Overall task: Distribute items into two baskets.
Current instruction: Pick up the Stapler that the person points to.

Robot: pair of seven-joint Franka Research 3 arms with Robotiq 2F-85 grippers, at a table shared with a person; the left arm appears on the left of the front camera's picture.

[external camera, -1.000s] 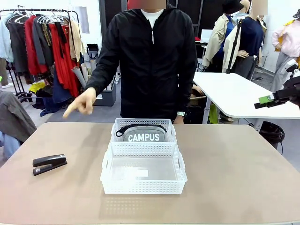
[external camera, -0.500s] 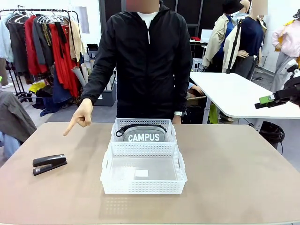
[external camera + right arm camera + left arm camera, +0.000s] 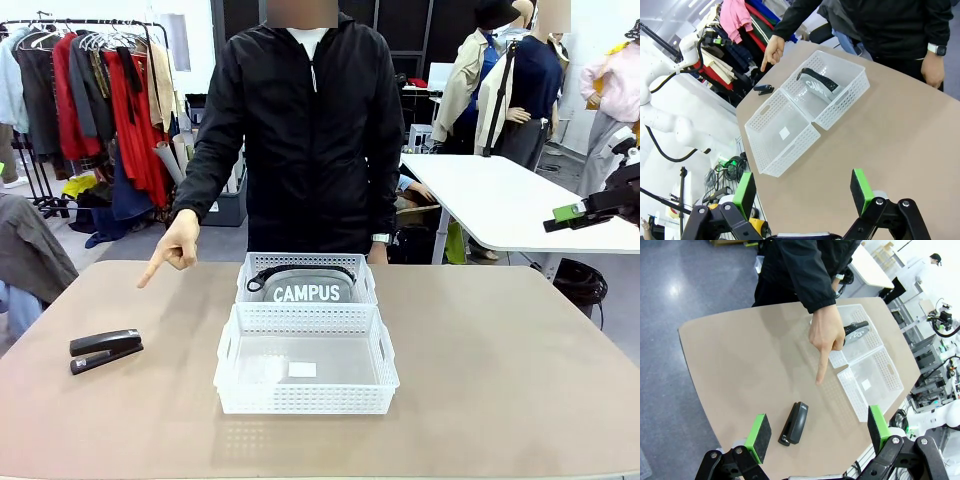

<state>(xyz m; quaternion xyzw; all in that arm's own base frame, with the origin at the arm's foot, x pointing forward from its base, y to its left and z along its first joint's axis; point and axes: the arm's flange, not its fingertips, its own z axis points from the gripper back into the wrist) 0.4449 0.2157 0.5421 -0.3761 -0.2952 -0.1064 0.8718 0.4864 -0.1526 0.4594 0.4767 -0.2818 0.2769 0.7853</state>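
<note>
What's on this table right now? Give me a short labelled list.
far basket: holds the grey CAMPUS pouch
near basket: no item inside
stapler: on the table, left of the baskets
person's hand: pointing down toward the stapler's side
left gripper: open, above the stapler
right gripper: open, above the table

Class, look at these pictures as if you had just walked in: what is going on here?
The person's hand points a finger down toward the stapler, which lies on the table outside both baskets. The pouch already sits in the far basket; the near basket holds neither item. The robot's left hand and right hand hang open above the table, holding nothing.
</note>
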